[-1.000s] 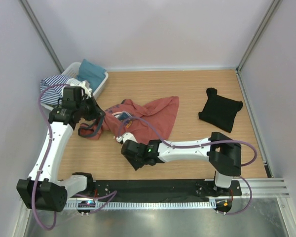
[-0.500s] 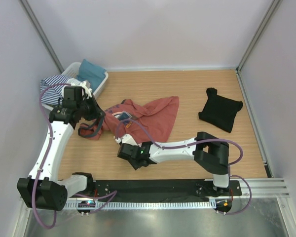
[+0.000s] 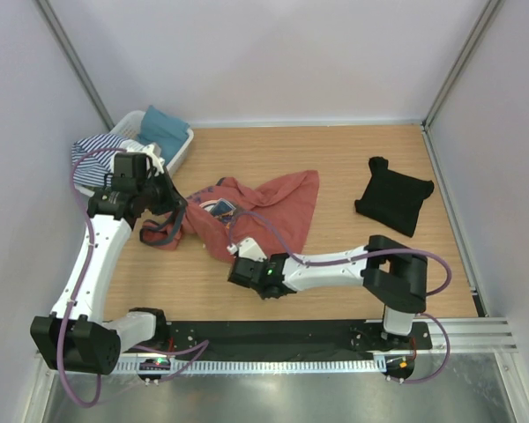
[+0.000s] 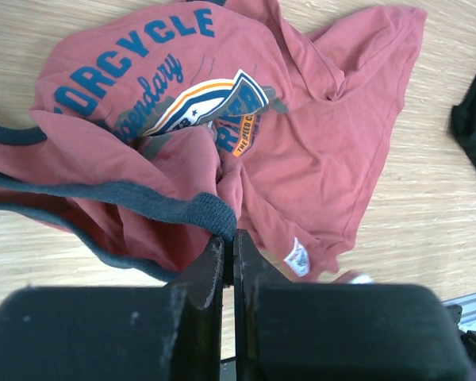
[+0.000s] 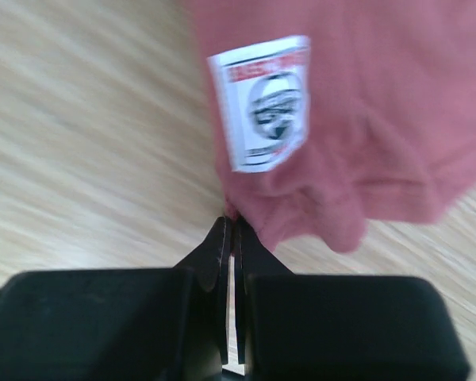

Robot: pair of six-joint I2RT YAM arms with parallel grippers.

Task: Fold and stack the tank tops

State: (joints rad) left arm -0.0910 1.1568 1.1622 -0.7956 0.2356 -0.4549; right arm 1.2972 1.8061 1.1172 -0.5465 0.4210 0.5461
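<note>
L gripper (image 4: 228,238) pinches rust-red tank top (image 4: 301,143) by navy strap. R gripper (image 5: 230,226) nips its hem. 1 black tank top (image 3: 394,196) lies well apart.

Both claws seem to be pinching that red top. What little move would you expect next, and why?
Probably the two grippers draw apart to spread the rust-red tank top flat. The left gripper is shut on its navy strap edging, the right gripper looks pinched on the hem corner by the white label, and the cloth between them lies bunched, too rumpled to fold.
</note>
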